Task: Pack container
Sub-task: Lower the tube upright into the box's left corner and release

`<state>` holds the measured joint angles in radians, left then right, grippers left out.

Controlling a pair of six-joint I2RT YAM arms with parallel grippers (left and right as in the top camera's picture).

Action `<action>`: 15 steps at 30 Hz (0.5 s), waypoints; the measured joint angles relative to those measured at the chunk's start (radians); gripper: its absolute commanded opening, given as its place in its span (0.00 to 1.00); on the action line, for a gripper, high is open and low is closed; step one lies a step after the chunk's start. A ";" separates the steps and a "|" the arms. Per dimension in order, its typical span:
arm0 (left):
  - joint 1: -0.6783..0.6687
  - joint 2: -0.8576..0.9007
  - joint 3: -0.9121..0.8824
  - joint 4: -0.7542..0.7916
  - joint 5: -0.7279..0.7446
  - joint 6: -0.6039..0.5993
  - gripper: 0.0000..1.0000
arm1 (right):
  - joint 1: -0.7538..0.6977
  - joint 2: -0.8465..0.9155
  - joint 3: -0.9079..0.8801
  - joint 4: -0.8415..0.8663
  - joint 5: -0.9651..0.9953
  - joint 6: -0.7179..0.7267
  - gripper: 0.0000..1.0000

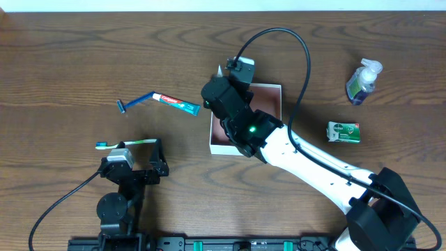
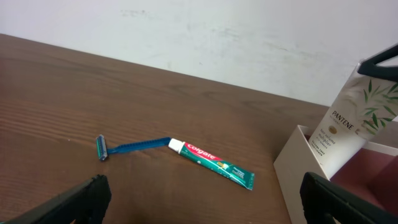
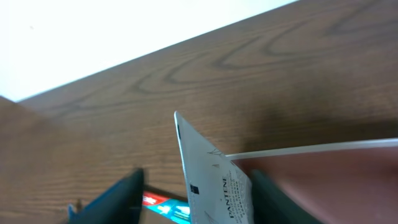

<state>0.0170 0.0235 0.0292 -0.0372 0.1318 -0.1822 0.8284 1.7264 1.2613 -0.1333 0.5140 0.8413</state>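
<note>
Your right gripper [image 3: 198, 186] stands released around the Pantene pack [image 2: 348, 118], which leans inside the container [image 1: 269, 104], just right of the Colgate toothpaste [image 1: 175, 104]; your left gripper [image 2: 205, 194] gapes wide, empty

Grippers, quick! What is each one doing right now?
Left gripper: open, holding nothing.
Right gripper: open, fingers apart on either side of the Pantene sachet standing in the container.

Container [image 1: 270, 97] mid-table. Sachet [image 2: 348, 118] upright inside, seemingly against left wall. Toothpaste tube [image 1: 178, 104] just left of container; razor [image 1: 136, 102] end-to-end with it, further left. Toothbrush [image 1: 125, 143] before both. Pump bottle [image 1: 364, 80] far right; soap carton [image 1: 344, 132] before it.
</note>
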 measured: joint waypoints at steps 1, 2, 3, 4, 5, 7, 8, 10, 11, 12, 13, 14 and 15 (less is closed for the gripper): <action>0.000 0.000 0.000 0.000 0.000 0.000 0.98 | 0.000 0.000 0.000 0.003 0.000 -0.010 0.71; 0.000 0.000 0.000 0.000 0.000 0.000 0.98 | 0.000 0.000 0.000 0.005 0.001 -0.024 0.74; 0.000 0.000 0.000 0.000 0.000 0.000 0.98 | 0.000 -0.001 0.000 0.009 0.003 -0.047 0.77; 0.000 0.000 0.000 0.000 0.000 0.000 0.98 | 0.000 -0.004 0.000 0.011 0.006 -0.069 0.79; 0.000 0.000 0.000 0.000 0.000 0.000 0.98 | 0.000 -0.008 0.000 0.013 0.009 -0.088 0.79; 0.000 0.000 0.000 0.000 0.000 0.000 0.98 | 0.000 -0.027 0.000 0.016 0.016 -0.138 0.81; 0.000 0.000 0.000 0.000 0.000 0.000 0.98 | 0.000 -0.044 0.000 0.017 0.020 -0.171 0.82; 0.000 0.000 0.000 0.000 0.000 0.000 0.98 | 0.000 -0.085 0.000 0.019 0.023 -0.229 0.87; 0.000 0.000 0.000 0.000 0.000 0.000 0.98 | 0.000 -0.108 0.000 0.019 0.025 -0.254 0.90; 0.000 0.000 0.000 0.000 0.000 0.000 0.98 | 0.000 -0.138 0.000 0.014 0.027 -0.283 0.93; 0.000 0.000 0.000 0.000 0.000 0.000 0.98 | -0.002 -0.166 0.000 0.001 0.032 -0.306 0.98; 0.000 0.000 0.000 0.000 0.000 0.000 0.98 | -0.006 -0.200 0.000 -0.019 0.037 -0.325 0.99; 0.000 0.000 0.000 0.000 0.000 0.000 0.98 | -0.012 -0.233 0.001 -0.044 0.040 -0.346 0.99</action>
<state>0.0170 0.0235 0.0292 -0.0372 0.1318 -0.1822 0.8165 1.4929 1.2621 -0.1776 0.5541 0.4953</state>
